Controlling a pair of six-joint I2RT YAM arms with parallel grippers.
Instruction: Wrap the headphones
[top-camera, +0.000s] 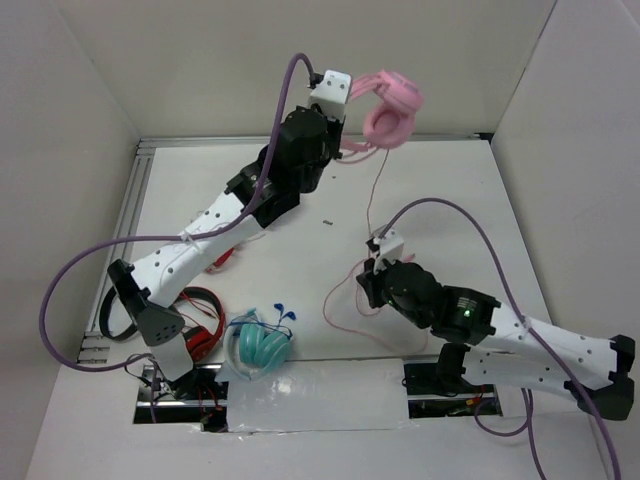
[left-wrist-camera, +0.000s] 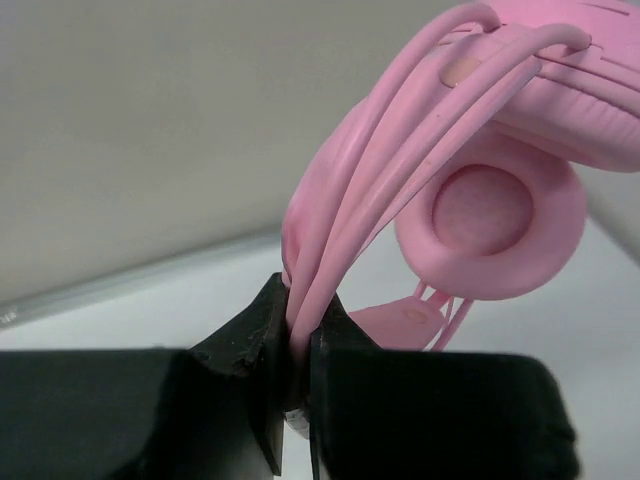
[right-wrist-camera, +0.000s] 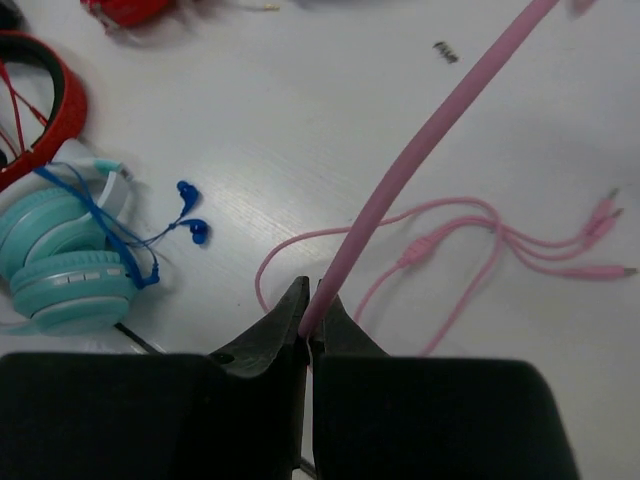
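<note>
The white table (top-camera: 450, 200) carries red-and-black headphones (top-camera: 195, 325) at lower left. Teal headphones (top-camera: 258, 348) lie just beside them, with blue earbuds (top-camera: 283, 314) alongside. Loose pink cable (right-wrist-camera: 425, 243) lies to their right, and a small dark scrap (top-camera: 327, 221) sits mid-frame.

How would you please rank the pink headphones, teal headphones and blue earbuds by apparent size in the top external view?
Largest: pink headphones and teal headphones, about alike; the pink pair is held up nearer the camera, so I won't rank them.
Smallest: blue earbuds.
</note>
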